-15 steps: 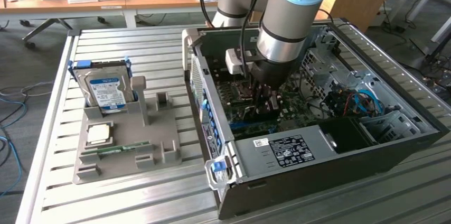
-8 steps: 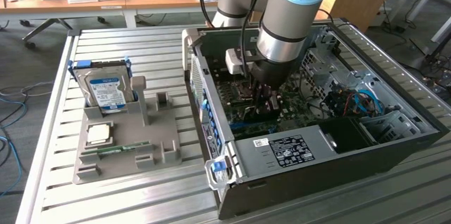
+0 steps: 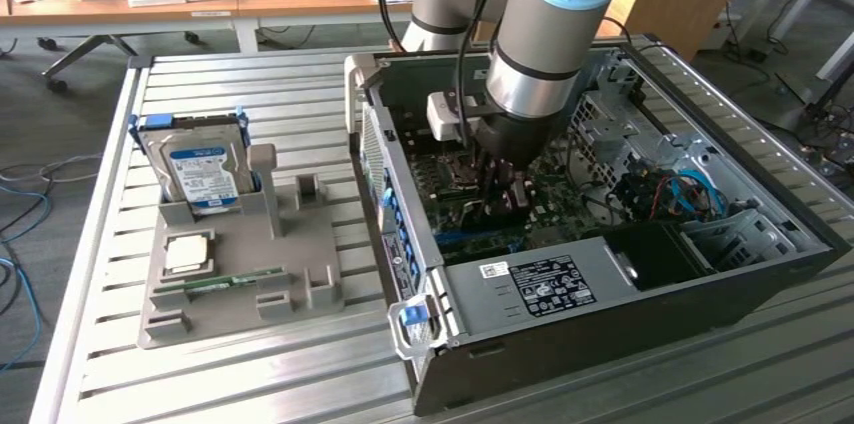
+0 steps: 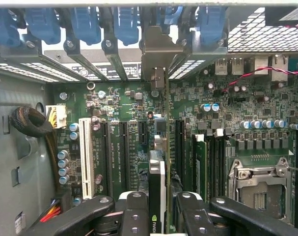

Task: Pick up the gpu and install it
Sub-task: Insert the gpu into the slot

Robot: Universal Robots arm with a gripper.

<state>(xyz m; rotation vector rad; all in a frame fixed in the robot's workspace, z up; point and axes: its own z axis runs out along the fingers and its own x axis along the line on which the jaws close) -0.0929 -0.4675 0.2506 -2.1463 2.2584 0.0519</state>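
The gpu shows edge-on in the wrist view, a thin card standing upright over the green motherboard. Its silver bracket sits against the rear slot openings of the case. My gripper is shut on the card's upper edge, a black finger on each side. In the exterior view my gripper reaches down inside the open computer case, with the dark gpu below it, close to the board. I cannot tell whether the card's connector sits in a slot.
On the exterior view's left, a grey holder carries a hard drive, a CPU chip and a RAM stick. Inside the case are a power supply, blue slot latches, a white slot and the CPU socket.
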